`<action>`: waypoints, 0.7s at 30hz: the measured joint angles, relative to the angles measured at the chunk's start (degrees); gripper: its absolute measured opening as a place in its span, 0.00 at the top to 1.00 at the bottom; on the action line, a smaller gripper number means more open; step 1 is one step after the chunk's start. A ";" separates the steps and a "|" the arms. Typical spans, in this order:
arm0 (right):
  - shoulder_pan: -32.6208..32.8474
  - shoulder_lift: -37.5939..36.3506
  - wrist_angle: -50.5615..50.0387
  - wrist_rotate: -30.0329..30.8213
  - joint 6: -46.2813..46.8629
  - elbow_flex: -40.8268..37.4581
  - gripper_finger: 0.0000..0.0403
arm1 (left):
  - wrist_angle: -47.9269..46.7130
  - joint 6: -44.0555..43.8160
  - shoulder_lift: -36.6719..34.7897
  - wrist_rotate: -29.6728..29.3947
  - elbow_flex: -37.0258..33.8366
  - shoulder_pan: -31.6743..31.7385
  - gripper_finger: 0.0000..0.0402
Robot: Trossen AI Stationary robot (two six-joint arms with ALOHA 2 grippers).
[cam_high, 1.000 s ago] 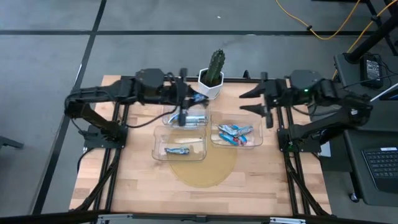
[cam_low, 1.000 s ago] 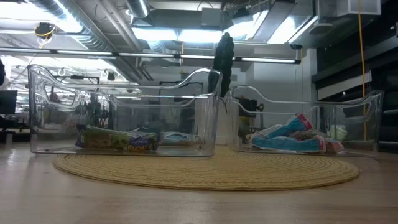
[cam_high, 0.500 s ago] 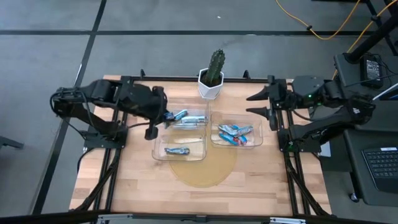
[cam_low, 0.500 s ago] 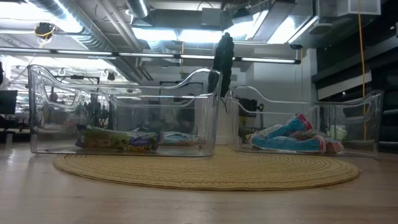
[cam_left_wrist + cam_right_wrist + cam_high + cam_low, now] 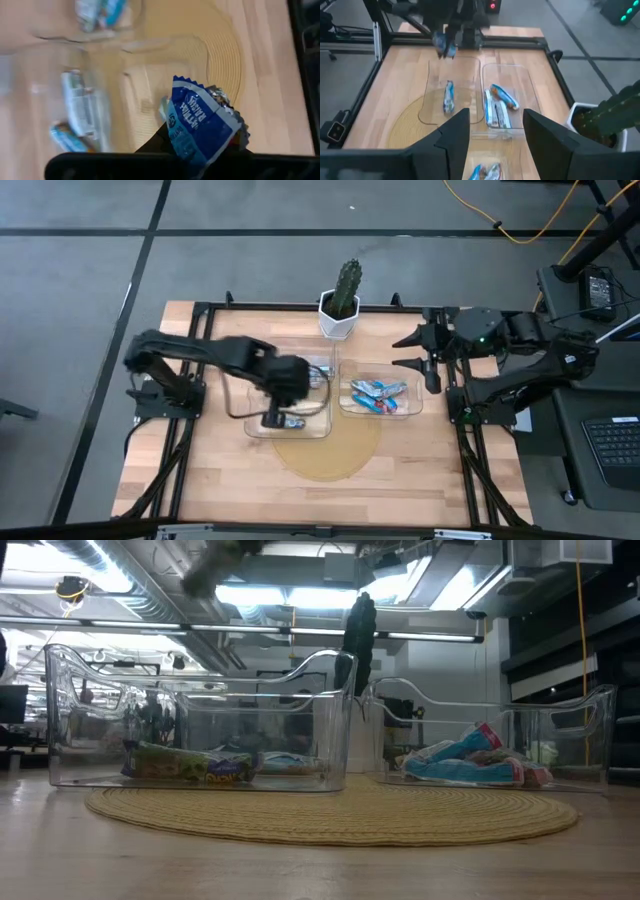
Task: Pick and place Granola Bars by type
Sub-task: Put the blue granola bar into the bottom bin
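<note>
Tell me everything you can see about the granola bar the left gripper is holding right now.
The held granola bar is a small bar in a shiny blue foil wrapper with white print and a zigzag crimped end. The left gripper is shut on its lower part, so only the upper part and crimped end show, tilted in the wrist view. It hangs in the air above the near clear bin on the left, touching nothing but the fingers. In the right wrist view it shows as a blurred blue shape.

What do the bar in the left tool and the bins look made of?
Bar: glossy blue printed foil or plastic film, judging by its crimped zigzag end and sheen. Bins: clear rigid plastic, see-through with bright edge glints. The left tool holds the bar above the near bin.
</note>
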 joint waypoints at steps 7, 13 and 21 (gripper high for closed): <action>0.06 0.00 0.05 -2.58 1.28 -3.19 0.54 | -4.31 6.27 10.04 2.81 -0.01 0.29 0.96; 0.11 0.02 -0.13 -2.66 1.28 -4.21 0.54 | -5.88 11.15 14.57 7.27 -0.03 2.22 0.97; 0.95 -0.43 -0.31 -2.70 1.04 -4.21 0.54 | -6.17 12.16 14.48 11.38 -0.03 4.70 0.82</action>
